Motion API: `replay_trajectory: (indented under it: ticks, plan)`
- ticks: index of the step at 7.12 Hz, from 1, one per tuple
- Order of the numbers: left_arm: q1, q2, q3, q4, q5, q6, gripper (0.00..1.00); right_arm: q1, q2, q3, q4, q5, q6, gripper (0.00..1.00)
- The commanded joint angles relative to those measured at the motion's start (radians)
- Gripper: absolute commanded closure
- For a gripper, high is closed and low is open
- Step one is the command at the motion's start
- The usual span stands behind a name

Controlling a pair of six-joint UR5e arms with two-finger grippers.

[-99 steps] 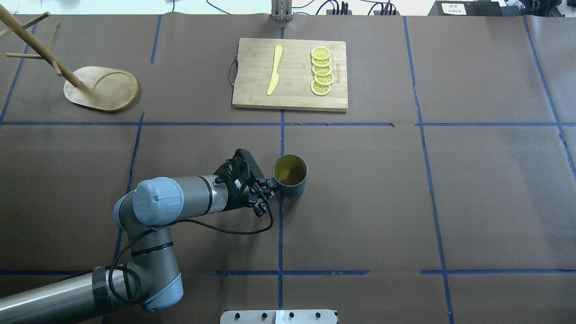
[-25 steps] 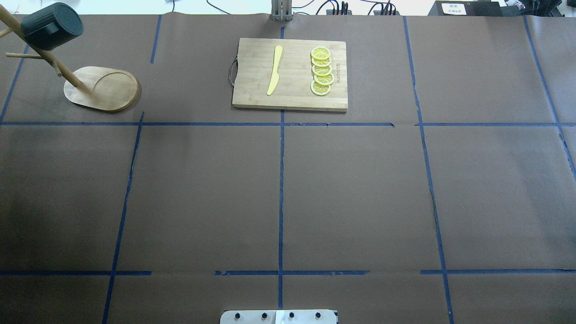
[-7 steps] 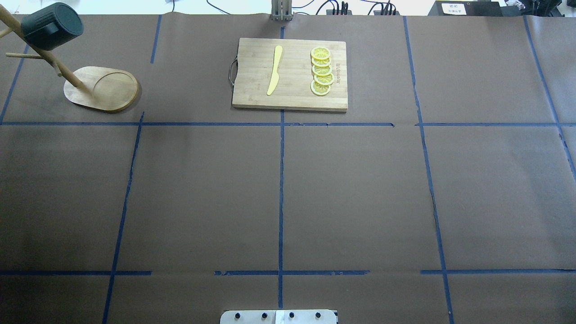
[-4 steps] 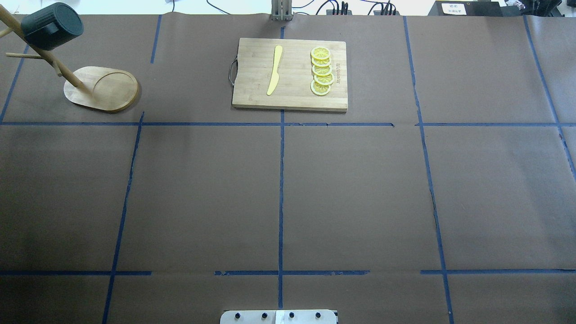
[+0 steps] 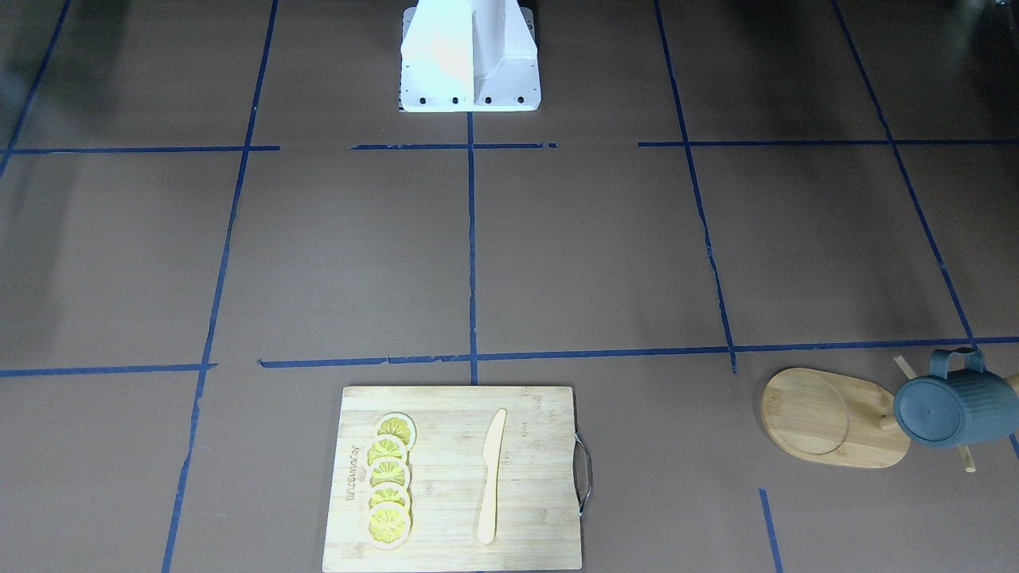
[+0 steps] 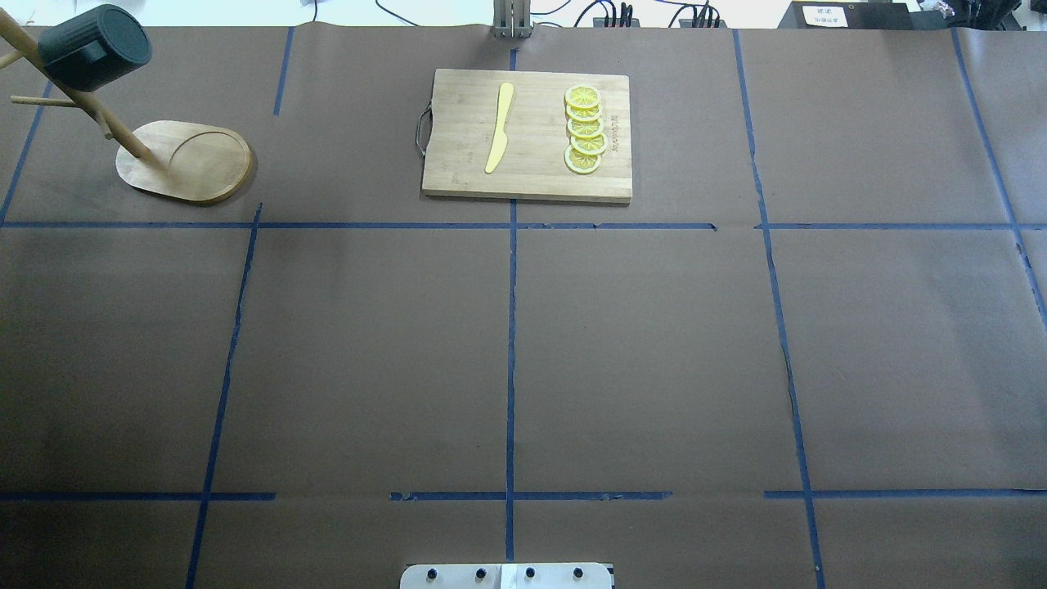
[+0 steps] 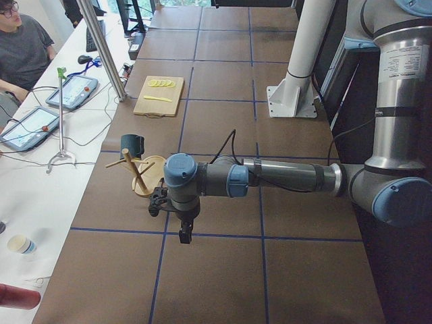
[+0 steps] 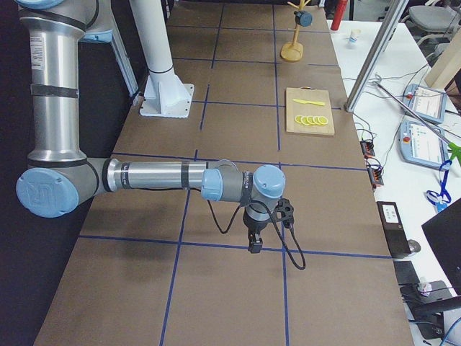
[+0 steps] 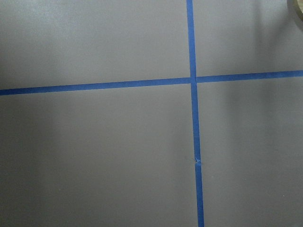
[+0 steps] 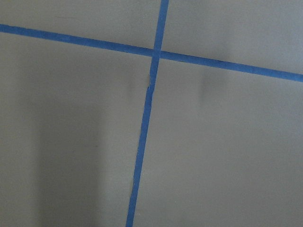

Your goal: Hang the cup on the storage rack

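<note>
The dark blue-grey ribbed cup (image 6: pixel 94 47) hangs with its mouth over a peg of the light wooden storage rack (image 6: pixel 192 161) at the table's far left. No gripper touches it. The cup (image 5: pixel 951 406) and the rack (image 5: pixel 828 418) also show in the front view, and small in the left view as cup (image 7: pixel 132 144) and rack (image 7: pixel 138 177). My left gripper (image 7: pixel 183 231) hangs over bare table near the rack. My right gripper (image 8: pixel 253 243) hangs over bare table at the other end. I cannot tell whether either is open or shut. Both wrist views show brown paper and blue tape, and the left one also the edge of the rack's base.
A bamboo cutting board (image 6: pixel 458 164) lies at the far middle of the table. It carries a yellow knife (image 6: pixel 500 127) and a row of lemon slices (image 6: pixel 584 129). The robot's base plate (image 6: pixel 505 576) is at the near edge. An operator (image 7: pixel 23 50) sits beyond the table.
Nothing has moved in the last second. Compared with 13.9 s ago, the cup has gone from the table centre in my left gripper to a rack peg. The left arm has left the overhead view.
</note>
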Motion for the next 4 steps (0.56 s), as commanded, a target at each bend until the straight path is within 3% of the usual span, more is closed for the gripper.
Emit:
replay_trajectory:
  ticks: [1,4]
  plan:
    - [0.000,0.002,0.000,0.000,0.001,0.000,0.00,0.000,-0.002,0.000,0.000,-0.002,-0.002,0.00]
    - [0.000,0.002,0.002,0.000,0.003,0.000,0.00,0.000,-0.006,0.022,0.000,0.004,-0.002,0.00]
